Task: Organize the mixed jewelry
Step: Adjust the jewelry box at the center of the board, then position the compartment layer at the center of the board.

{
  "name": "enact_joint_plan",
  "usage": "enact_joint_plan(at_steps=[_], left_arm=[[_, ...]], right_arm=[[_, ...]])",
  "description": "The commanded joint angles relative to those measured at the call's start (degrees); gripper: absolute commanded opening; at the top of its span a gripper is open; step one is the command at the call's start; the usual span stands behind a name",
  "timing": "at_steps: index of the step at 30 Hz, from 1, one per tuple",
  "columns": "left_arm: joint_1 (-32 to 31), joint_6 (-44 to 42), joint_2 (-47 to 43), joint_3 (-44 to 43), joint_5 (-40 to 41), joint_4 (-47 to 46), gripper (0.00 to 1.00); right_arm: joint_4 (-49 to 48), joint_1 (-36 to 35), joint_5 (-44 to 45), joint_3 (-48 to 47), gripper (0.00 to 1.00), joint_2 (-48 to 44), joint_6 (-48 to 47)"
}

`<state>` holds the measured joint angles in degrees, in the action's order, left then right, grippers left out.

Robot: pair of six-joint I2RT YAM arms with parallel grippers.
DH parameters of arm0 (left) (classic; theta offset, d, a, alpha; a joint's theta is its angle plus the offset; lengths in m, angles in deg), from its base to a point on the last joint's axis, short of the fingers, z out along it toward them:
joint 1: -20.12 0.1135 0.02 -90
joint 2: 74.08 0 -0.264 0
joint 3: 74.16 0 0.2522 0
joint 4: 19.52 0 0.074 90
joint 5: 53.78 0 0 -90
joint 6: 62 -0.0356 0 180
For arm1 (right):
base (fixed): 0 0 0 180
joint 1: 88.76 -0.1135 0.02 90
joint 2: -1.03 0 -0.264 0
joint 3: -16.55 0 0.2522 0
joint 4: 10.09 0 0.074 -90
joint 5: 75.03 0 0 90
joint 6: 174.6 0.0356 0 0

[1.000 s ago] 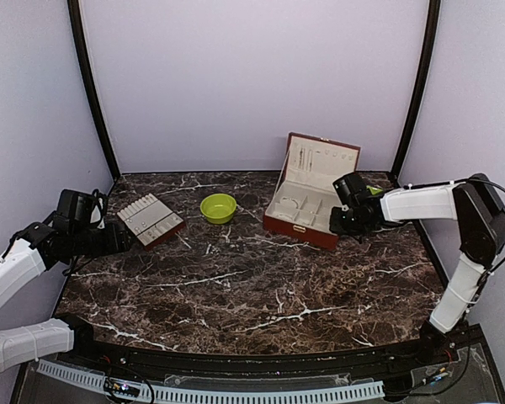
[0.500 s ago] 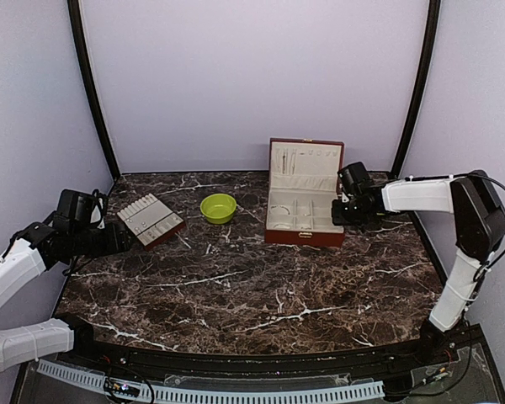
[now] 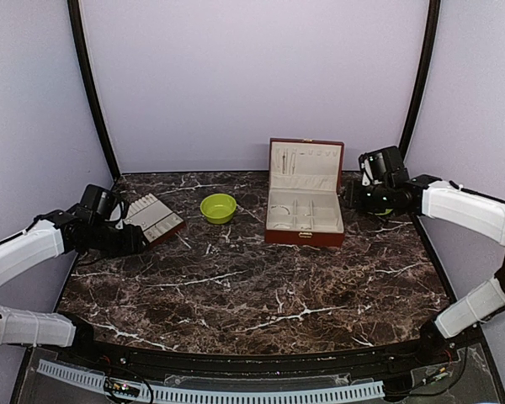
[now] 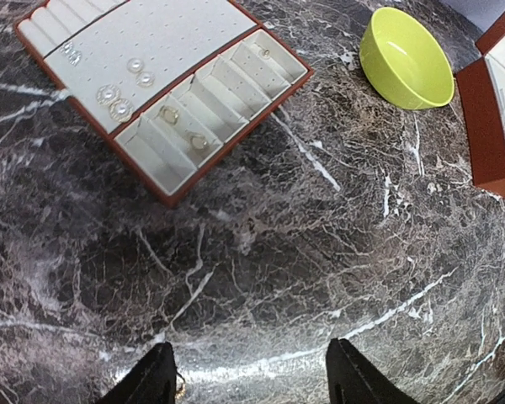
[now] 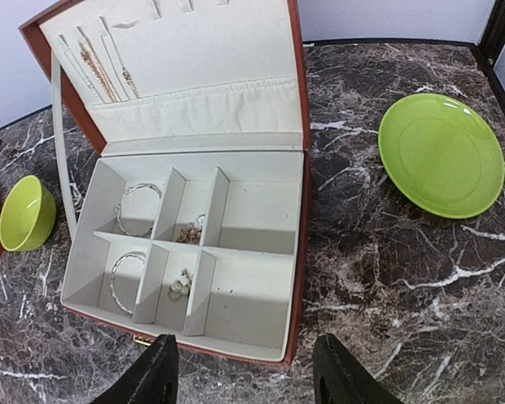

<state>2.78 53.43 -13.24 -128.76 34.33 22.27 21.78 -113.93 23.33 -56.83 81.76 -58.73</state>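
The mixed jewelry lies in two places. Small silvery earrings [image 4: 118,104] and rings [image 4: 169,114] sit on the cream-lined tray [image 4: 164,38]. Bracelets [image 5: 138,207], small earrings [image 5: 179,286] and fine chains [image 5: 97,71] are in the open red-brown box [image 5: 299,252]. My left gripper [image 4: 251,387] hovers open over bare marble just in front of the tray [image 3: 151,219]. A tiny golden loop shows at its left fingertip [image 4: 156,380]. My right gripper [image 5: 244,383] is open above the box's near right corner, apart from the box [image 3: 305,202].
A lime-green bowl [image 3: 218,207] stands between the tray and the box. A lime-green plate [image 5: 442,153] lies right of the box, under my right arm. Purple walls and black posts close in the back and sides.
The box has swung from skewed to square with its lid upright. My right gripper opened, let go of it and rose almost straight up. My left gripper sank a little beside the tray.
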Motion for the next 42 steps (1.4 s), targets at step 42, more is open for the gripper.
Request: enact_joint_plan(at_steps=[42], left_arm=[[1.03,-12.53,35.27,-16.99,13.36,-7.29,0.47]], right_arm=[[5.62,-0.17,-1.5,11.29,0.62,-19.29,6.1]])
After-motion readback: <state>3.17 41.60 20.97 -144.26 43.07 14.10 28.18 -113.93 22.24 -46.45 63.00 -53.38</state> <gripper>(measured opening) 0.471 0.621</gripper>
